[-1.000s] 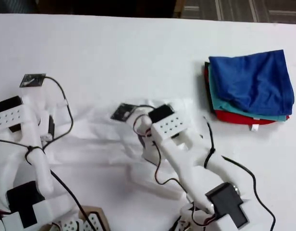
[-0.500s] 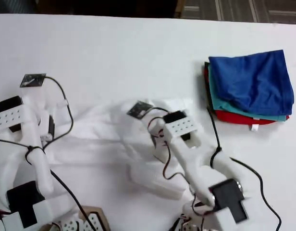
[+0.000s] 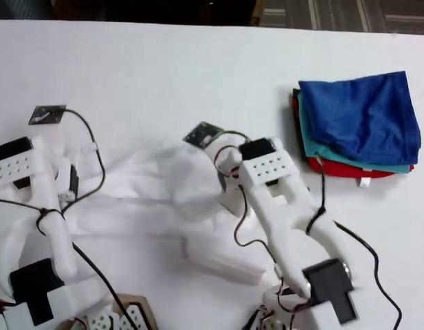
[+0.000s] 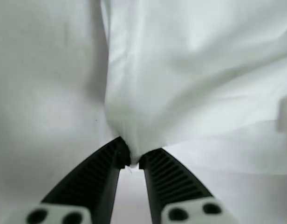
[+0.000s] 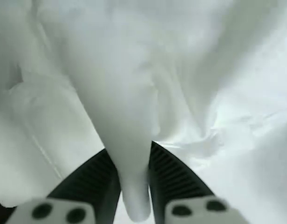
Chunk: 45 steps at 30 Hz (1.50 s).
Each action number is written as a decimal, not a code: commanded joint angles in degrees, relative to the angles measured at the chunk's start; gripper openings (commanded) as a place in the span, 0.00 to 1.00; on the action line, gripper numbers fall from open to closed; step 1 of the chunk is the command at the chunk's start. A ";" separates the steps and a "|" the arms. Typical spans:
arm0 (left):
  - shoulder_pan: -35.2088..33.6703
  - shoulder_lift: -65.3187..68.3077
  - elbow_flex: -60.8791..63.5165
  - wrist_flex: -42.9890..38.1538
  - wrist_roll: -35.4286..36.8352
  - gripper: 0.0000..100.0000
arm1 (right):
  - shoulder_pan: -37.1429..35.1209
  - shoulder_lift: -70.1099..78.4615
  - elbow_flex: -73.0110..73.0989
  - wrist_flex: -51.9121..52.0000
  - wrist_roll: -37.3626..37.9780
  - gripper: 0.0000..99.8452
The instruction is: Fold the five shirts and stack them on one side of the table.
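A white shirt (image 3: pixel 164 192) lies rumpled on the white table between my two arms. My left gripper (image 4: pixel 131 160) is shut on an edge of the white shirt (image 4: pixel 181 84) at its left side; that arm (image 3: pixel 33 179) stands at the table's left. My right gripper (image 5: pixel 133 161) is shut on a bunched fold of the white shirt (image 5: pixel 129 93), lifted near the table's middle (image 3: pixel 222 182). A stack of folded shirts (image 3: pixel 360 124), blue on top over teal and red, lies at the right side.
The white table (image 3: pixel 164 69) stretches bare behind the arms. Black cables (image 3: pixel 95 165) loop from both wrists. Arm bases (image 3: pixel 33 289) occupy the front edge. A dark floor strip runs along the far edge.
My right gripper has moved toward the right and back, dragging the fold of white shirt with it. The left arm has stayed still.
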 commanded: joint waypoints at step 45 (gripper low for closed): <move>-1.23 -2.73 -43.03 27.25 -3.96 0.03 | 5.67 -13.67 -31.03 -1.80 -0.26 0.02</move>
